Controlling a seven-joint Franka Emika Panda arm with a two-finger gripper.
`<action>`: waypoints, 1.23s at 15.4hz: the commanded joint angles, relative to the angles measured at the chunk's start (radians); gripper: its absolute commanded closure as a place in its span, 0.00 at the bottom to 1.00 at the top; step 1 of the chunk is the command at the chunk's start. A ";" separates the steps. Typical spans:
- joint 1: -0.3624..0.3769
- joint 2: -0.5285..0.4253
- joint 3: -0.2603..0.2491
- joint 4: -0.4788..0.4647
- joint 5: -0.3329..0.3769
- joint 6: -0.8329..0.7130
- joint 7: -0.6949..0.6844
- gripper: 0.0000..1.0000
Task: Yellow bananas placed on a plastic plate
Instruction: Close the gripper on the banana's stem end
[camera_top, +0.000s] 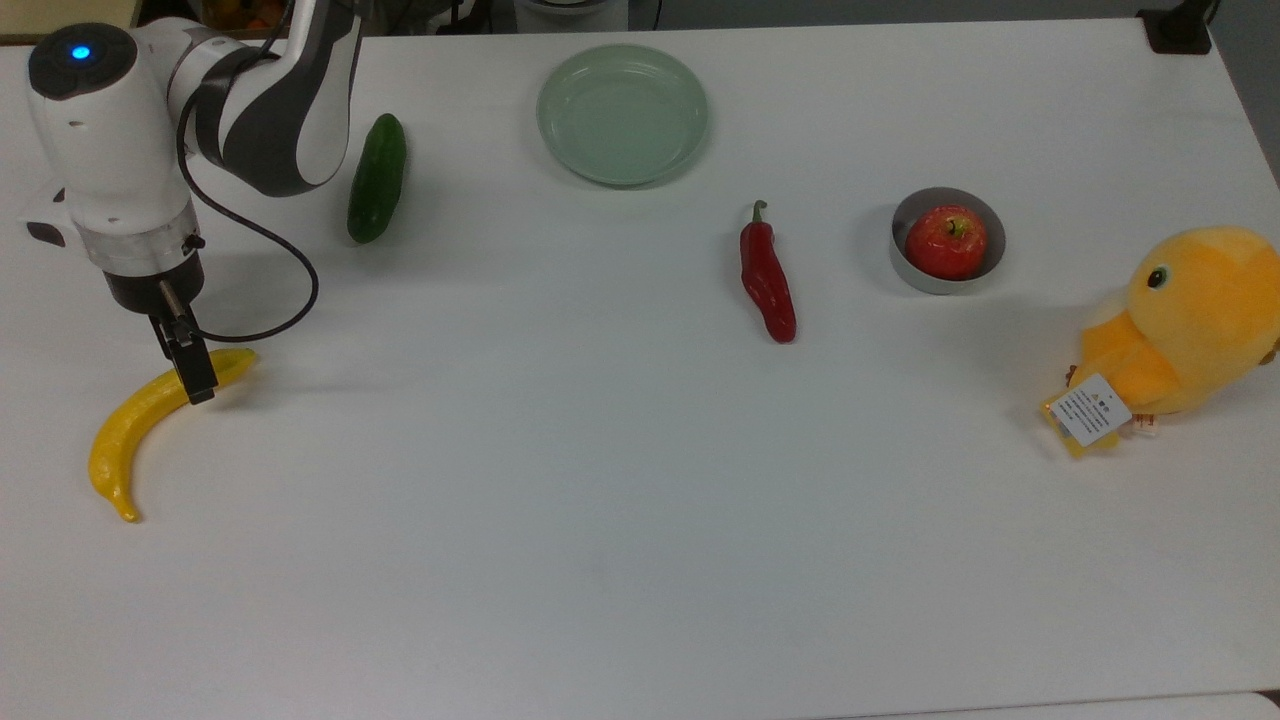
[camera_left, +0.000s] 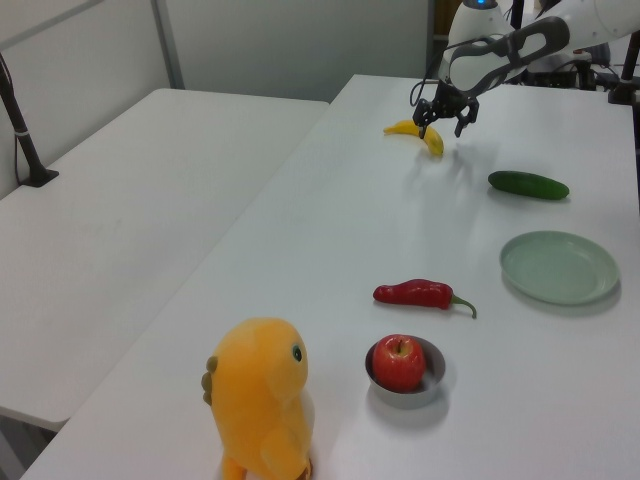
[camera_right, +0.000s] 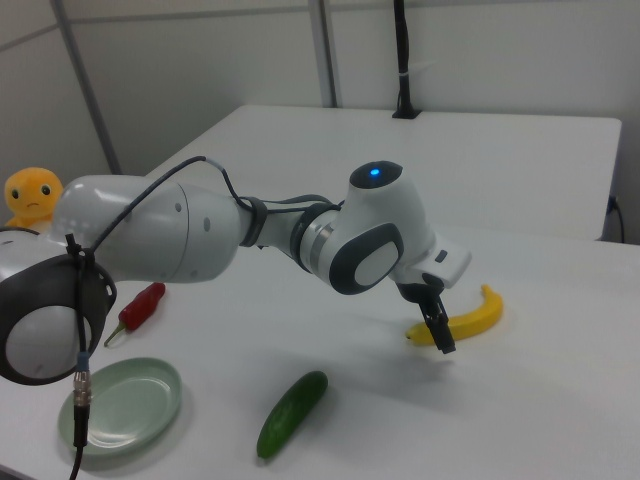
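The yellow banana (camera_top: 135, 425) lies flat on the white table at the top view's left, its curve running from near the gripper down to the left. My gripper (camera_top: 185, 350) hangs over the banana's upper end, the end nearer the cucumber. In the left view the gripper (camera_left: 441, 122) is open, its fingers spread wide just above the banana (camera_left: 434, 143), and whether a finger touches it I cannot tell. The right view has one dark finger (camera_right: 441, 332) crossing in front of the banana (camera_right: 470, 318). The pale green plastic plate (camera_top: 622, 113) sits empty at the top view's upper middle.
A green cucumber (camera_top: 377, 178) lies between the arm and the plate. A red chili pepper (camera_top: 767, 275) lies mid-table. A red apple (camera_top: 946, 242) sits in a small grey bowl (camera_top: 985, 270). An orange-yellow plush chick (camera_top: 1190, 320) stands at the top view's right edge.
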 joint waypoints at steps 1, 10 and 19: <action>0.016 0.031 -0.018 0.034 0.004 0.012 0.003 0.00; 0.018 0.060 -0.016 0.071 -0.038 0.012 0.004 0.73; 0.018 -0.010 -0.007 0.030 -0.084 0.009 -0.009 0.87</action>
